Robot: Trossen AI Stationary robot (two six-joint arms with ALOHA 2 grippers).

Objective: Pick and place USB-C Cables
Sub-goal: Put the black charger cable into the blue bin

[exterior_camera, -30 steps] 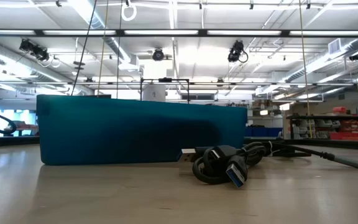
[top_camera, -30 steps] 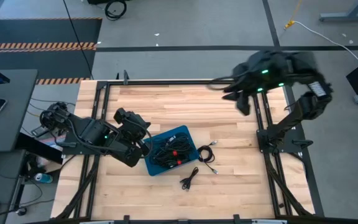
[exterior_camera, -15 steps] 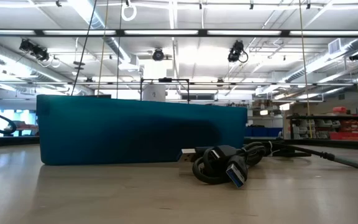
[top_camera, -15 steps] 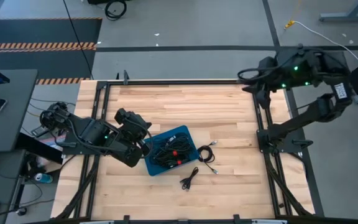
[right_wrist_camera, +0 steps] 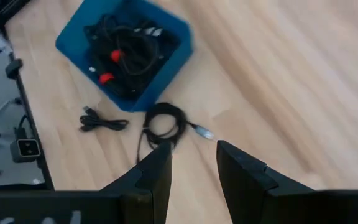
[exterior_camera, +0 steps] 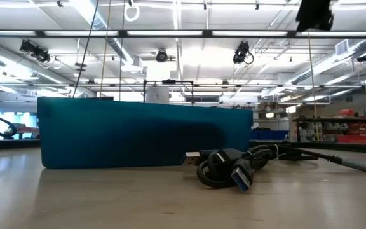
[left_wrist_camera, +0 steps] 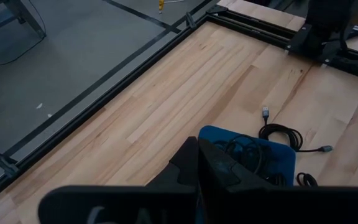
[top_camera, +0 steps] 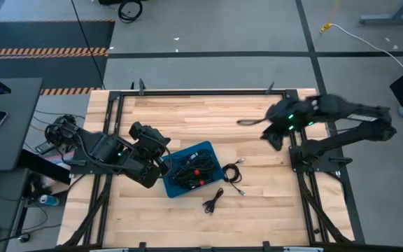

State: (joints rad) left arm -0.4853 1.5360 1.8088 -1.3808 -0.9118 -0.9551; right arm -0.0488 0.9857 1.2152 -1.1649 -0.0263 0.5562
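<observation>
The blue tray (top_camera: 182, 187) sits near the table's middle, and several black USB-C cables (top_camera: 191, 170) are piled in it, some bound with red ties. One loose coiled cable (top_camera: 233, 172) lies on the table by the tray's right side. Another loose cable (top_camera: 213, 203) lies by the tray's near side. My left gripper (top_camera: 161, 166) is shut and stands beside the tray's left edge; the left wrist view shows its fingers (left_wrist_camera: 197, 158) closed before the tray (left_wrist_camera: 216, 134). My right gripper (right_wrist_camera: 191, 160) is open, high above the table's right part (top_camera: 271, 134), and holds nothing.
Black metal frame rails (top_camera: 294, 140) run along the table's edges and arm mounts. Bare wood (top_camera: 201, 119) spreads over the table's far half. The low view shows the tray's wall (exterior_camera: 145, 133), the coiled cable (exterior_camera: 227, 168) in front of it, and part of the right arm (exterior_camera: 315, 14) overhead.
My right arm first swung out past the table's far right corner. It then came back over the table's right side toward the near edge and the tray, and now shows at the top of the low view. The left arm, tray and cables stayed still.
</observation>
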